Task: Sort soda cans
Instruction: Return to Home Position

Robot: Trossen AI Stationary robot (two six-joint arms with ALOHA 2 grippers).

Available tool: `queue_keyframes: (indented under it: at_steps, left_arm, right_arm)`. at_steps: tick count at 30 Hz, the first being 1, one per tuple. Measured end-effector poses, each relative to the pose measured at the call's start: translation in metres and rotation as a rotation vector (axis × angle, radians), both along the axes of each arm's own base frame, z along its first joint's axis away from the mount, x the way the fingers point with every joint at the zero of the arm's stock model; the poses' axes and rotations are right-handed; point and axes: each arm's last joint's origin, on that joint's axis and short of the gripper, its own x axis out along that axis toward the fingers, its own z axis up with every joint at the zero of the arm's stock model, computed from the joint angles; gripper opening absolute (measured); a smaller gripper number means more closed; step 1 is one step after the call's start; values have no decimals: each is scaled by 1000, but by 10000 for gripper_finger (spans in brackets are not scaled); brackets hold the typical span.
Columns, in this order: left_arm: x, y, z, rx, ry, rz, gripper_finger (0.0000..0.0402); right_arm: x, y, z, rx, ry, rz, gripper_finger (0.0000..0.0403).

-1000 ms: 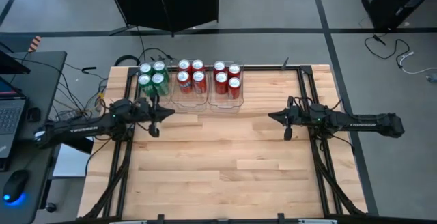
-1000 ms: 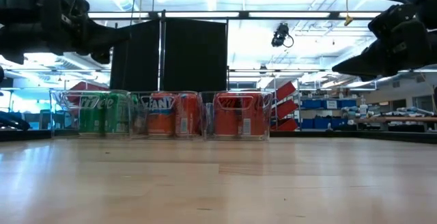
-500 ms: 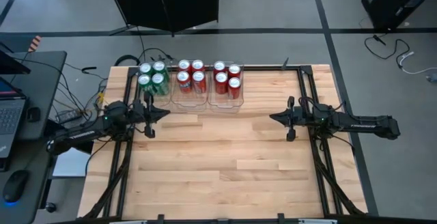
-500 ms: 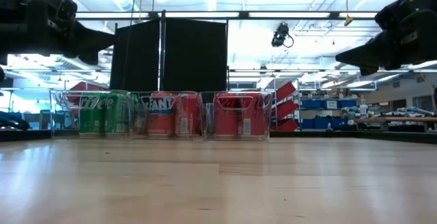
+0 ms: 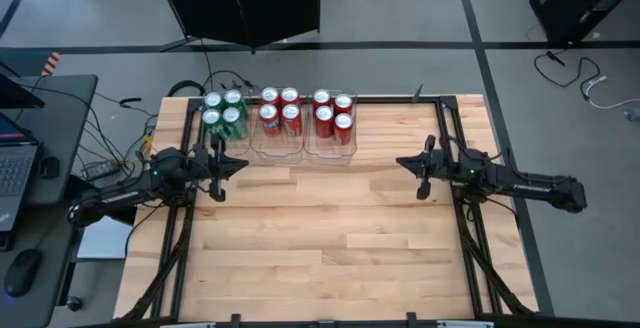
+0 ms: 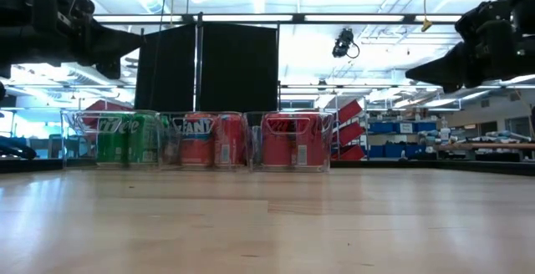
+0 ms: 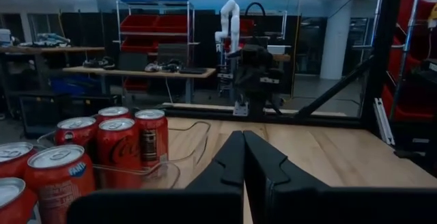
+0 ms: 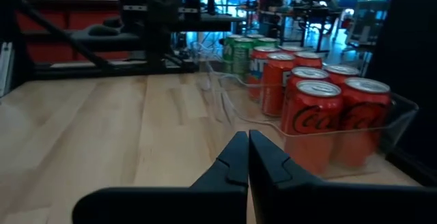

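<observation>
Four green soda cans (image 5: 222, 109) are standing in the left tray (image 5: 228, 137) at the far edge of the table (image 5: 330, 248). Eight red soda cans (image 5: 281, 109) are sitting beside them, four in the middle tray (image 5: 278, 147) and four in the right tray (image 5: 331, 154) (every can upright, silver top showing). The three clear trays are lining up side by side in one row.

The left tool (image 5: 238, 163) is hovering above the table just in front of the left tray, with its fingers pressed together and gripping nothing. The right tool (image 5: 402, 163) is hanging over the right part of the table, well apart from the trays. It is pointing toward the left tool, its fingers likewise together on nothing.
</observation>
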Motion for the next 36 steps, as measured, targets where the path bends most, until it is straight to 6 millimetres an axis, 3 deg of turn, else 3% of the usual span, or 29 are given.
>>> queue_keyframes:
  at_steps: [7,36]
  left_arm:
    - [0,0,0,-52,-3,-8,10]
    - [0,0,0,-52,-2,-9,11]
  right_arm:
    - [0,-1,0,76,-17,-20,0]
    - [0,-1,0,82,-23,-21,0]
